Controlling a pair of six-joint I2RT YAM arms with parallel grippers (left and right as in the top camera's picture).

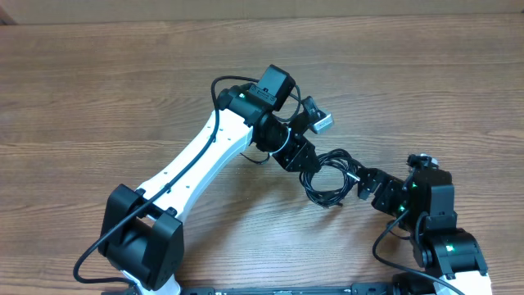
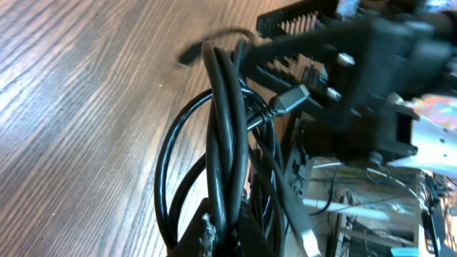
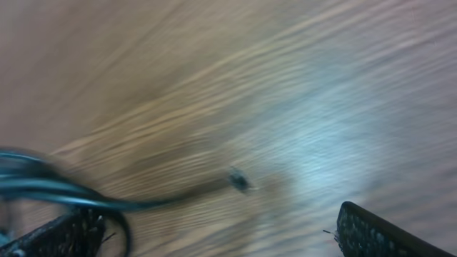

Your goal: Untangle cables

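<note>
The cables (image 1: 329, 176) are a bundle of thin black loops held above the wood table, between my two grippers. My left gripper (image 1: 309, 164) is shut on several strands at the bundle's left side. In the left wrist view the jaws (image 2: 225, 227) pinch the strands, and the loops (image 2: 214, 121) run up from them with a small plug (image 2: 289, 100) near the top. My right gripper (image 1: 364, 182) is at the bundle's right edge. In the blurred right wrist view its fingers (image 3: 221, 214) are wide apart, with cable strands (image 3: 43, 189) by the left finger and a cable end (image 3: 239, 180) lying between them.
The left arm (image 1: 205, 152) reaches diagonally from the bottom left to the table's middle. The right arm's base (image 1: 442, 238) is at the bottom right. The right gripper's body (image 2: 357, 71) fills the upper right of the left wrist view.
</note>
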